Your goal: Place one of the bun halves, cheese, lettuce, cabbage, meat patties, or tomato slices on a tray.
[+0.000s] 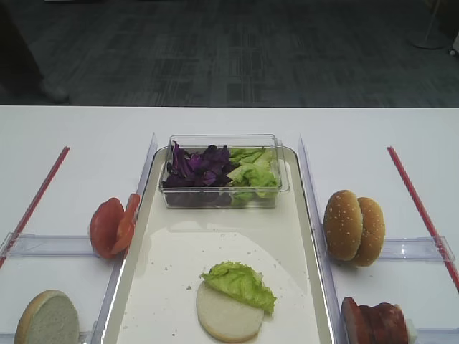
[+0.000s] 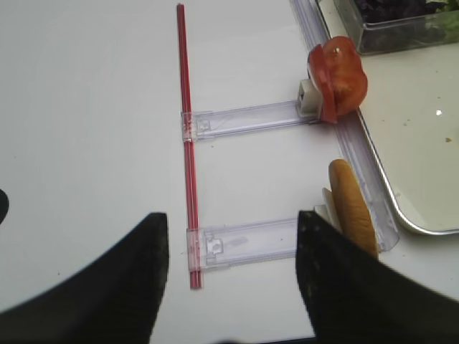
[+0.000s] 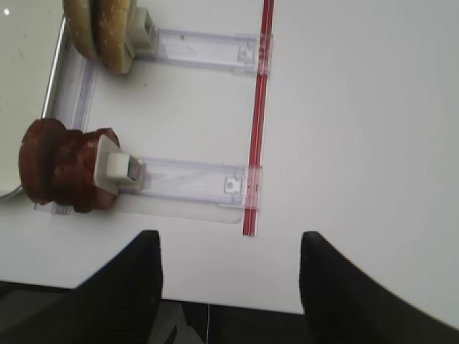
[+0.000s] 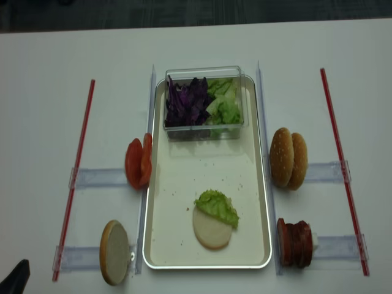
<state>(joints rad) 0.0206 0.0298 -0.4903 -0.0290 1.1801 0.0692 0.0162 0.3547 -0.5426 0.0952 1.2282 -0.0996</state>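
The cream tray (image 1: 172, 265) (image 4: 177, 177) holds a flat pale bun half (image 1: 226, 319) (image 4: 211, 231) with a lettuce leaf (image 1: 240, 283) (image 4: 216, 207) lying on its far edge. Tomato slices (image 1: 112, 226) (image 2: 337, 79) and another bun half (image 1: 49, 319) (image 2: 351, 211) stand left of the tray. Sesame bun halves (image 1: 353, 226) (image 3: 100, 29) and meat patties (image 1: 376, 322) (image 3: 61, 168) stand to its right. Purple cabbage (image 1: 197, 168) fills half a tub. No cheese is in view. My right gripper (image 3: 229, 240) is open and empty over the table's near edge. My left gripper (image 2: 233, 218) is open and empty too.
A clear plastic tub (image 1: 224, 197) sits at the tray's far end, with more lettuce (image 1: 254, 172) beside the cabbage. Clear holders (image 3: 193, 179) (image 2: 244, 244) carry the food. Red strips (image 1: 419, 208) (image 2: 188, 143) run along both sides.
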